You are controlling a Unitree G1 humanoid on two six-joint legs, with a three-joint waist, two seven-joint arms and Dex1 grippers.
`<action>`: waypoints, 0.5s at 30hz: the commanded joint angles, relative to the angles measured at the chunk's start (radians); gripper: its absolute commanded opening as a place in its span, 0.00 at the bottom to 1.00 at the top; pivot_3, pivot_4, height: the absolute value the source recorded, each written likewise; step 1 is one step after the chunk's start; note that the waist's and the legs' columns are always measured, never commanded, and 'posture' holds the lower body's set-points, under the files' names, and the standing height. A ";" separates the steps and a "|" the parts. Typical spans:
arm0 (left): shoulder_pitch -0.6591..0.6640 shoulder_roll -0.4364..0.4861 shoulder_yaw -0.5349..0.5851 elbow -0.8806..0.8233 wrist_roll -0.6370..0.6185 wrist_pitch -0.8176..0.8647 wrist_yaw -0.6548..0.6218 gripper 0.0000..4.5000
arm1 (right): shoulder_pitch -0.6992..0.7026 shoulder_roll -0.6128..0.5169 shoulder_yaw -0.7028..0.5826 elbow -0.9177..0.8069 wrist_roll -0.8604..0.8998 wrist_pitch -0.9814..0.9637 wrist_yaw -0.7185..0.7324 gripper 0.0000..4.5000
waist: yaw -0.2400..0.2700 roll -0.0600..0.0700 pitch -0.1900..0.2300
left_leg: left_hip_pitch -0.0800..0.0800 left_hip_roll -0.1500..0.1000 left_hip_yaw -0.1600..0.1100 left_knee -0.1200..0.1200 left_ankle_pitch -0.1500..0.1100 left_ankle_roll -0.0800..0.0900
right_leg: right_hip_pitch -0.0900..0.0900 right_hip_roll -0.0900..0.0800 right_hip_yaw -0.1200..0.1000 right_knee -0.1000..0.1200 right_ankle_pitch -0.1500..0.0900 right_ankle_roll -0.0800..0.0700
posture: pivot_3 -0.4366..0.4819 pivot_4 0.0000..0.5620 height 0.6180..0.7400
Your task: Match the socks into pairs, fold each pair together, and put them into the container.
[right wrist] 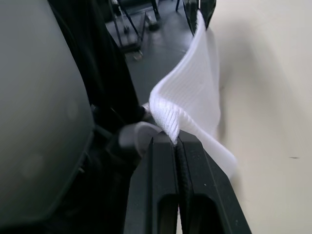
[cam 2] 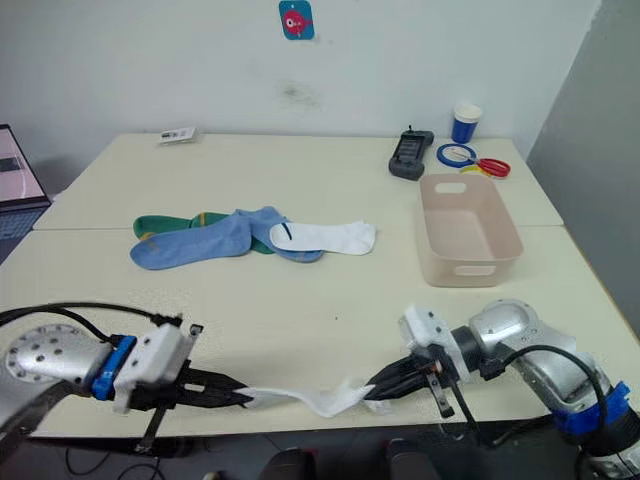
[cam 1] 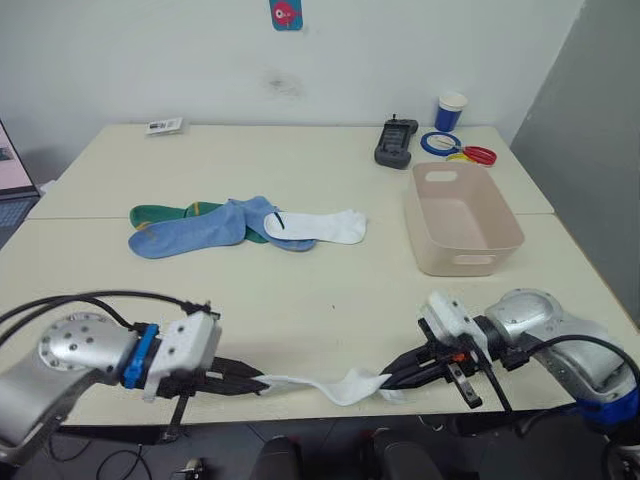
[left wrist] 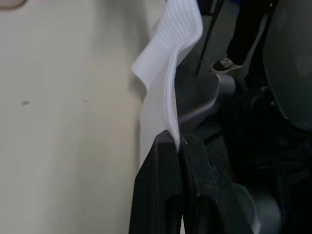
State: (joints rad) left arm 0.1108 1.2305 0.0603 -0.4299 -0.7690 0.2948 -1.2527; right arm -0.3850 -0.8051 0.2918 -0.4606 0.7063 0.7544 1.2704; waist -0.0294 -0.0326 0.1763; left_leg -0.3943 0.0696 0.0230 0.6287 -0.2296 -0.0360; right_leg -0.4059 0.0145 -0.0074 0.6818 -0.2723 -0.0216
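A white sock (cam 1: 335, 386) hangs stretched between my two grippers at the table's near edge. My left gripper (cam 1: 256, 381) is shut on one end of it, and my right gripper (cam 1: 388, 379) is shut on the other end. In the left wrist view the white sock (left wrist: 168, 83) runs up from the pinched fingertips; the right wrist view shows the white sock (right wrist: 190, 97) the same way. On the table's middle lie a second white sock (cam 1: 318, 227), light blue socks (cam 1: 195, 233) and dark green socks (cam 1: 160, 213), overlapping in a heap. The pink container (cam 1: 460, 218) stands right of them.
At the back right are a black device (cam 1: 396, 142), a blue-and-white cup (cam 1: 450, 111) and blue, yellow and red rings (cam 1: 458, 148). A small card (cam 1: 163, 125) lies at the back left. A laptop (cam 2: 18, 180) sits off the table's left side.
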 commanded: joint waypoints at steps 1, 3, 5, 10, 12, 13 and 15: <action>-0.067 -0.009 -0.021 0.046 -0.029 0.148 -0.002 0.00 | -0.039 0.045 -0.022 0.027 0.080 0.134 -0.063 0.00 | 0.000 0.000 0.000 | 0.000 0.000 -0.001 0.000 0.000 0.000 | 0.000 0.000 -0.001 0.000 0.000 0.000 | 0.48 0.27 1.00; -0.168 -0.056 -0.099 0.151 0.049 0.188 -0.010 0.00 | -0.078 0.080 0.008 0.136 0.021 0.127 -0.070 0.00 | 0.001 0.000 0.001 | 0.000 -0.001 -0.001 0.000 0.000 0.000 | 0.000 0.001 -0.001 0.000 0.000 0.000 | 0.48 0.27 1.00; -0.274 -0.115 -0.192 0.274 0.176 0.162 -0.026 0.00 | -0.127 0.121 0.042 0.265 -0.048 0.099 -0.069 0.00 | 0.002 0.001 0.000 | 0.000 -0.003 -0.001 0.000 0.000 0.000 | 0.000 0.002 -0.001 0.000 0.000 0.000 | 0.48 0.27 1.00; -0.418 -0.247 -0.235 0.418 0.270 0.161 -0.011 0.00 | -0.204 0.180 0.061 0.436 -0.140 0.050 -0.058 0.00 | 0.004 0.000 0.000 | -0.008 -0.004 0.000 0.001 0.000 0.000 | -0.005 0.003 0.000 -0.001 0.000 0.000 | 0.48 0.27 1.00; -0.457 -0.285 -0.250 0.476 0.325 0.133 -0.008 0.00 | -0.231 0.195 0.069 0.499 -0.180 0.014 -0.044 0.00 | 0.004 0.000 0.000 | -0.008 -0.004 0.000 0.001 0.000 0.000 | -0.006 0.003 0.000 -0.001 0.000 0.001 | 0.48 0.27 1.00; -0.476 -0.307 -0.256 0.504 0.349 0.119 -0.001 0.00 | -0.243 0.204 0.070 0.530 -0.195 0.002 -0.042 0.00 | 0.004 0.000 0.000 | -0.008 -0.005 0.000 0.001 0.000 0.000 | -0.006 0.003 0.001 -0.001 0.000 0.001 | 0.48 0.27 1.00; -0.512 -0.351 -0.259 0.552 0.380 0.108 0.013 0.00 | -0.265 0.225 0.069 0.590 -0.225 -0.028 -0.040 0.00 | 0.003 -0.001 0.000 | -0.008 -0.004 0.000 0.001 0.000 0.001 | -0.006 0.003 0.001 -0.001 0.000 0.001 | 0.48 0.27 1.00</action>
State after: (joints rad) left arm -0.3790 0.8940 -0.1920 0.1008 -0.4133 0.4229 -1.2498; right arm -0.6307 -0.5903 0.3748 0.1041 0.4975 0.7587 1.2196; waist -0.0260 -0.0331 0.1764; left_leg -0.4018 0.0652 0.0225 0.6297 -0.2299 -0.0353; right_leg -0.4111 0.0171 -0.0068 0.6813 -0.2722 -0.0209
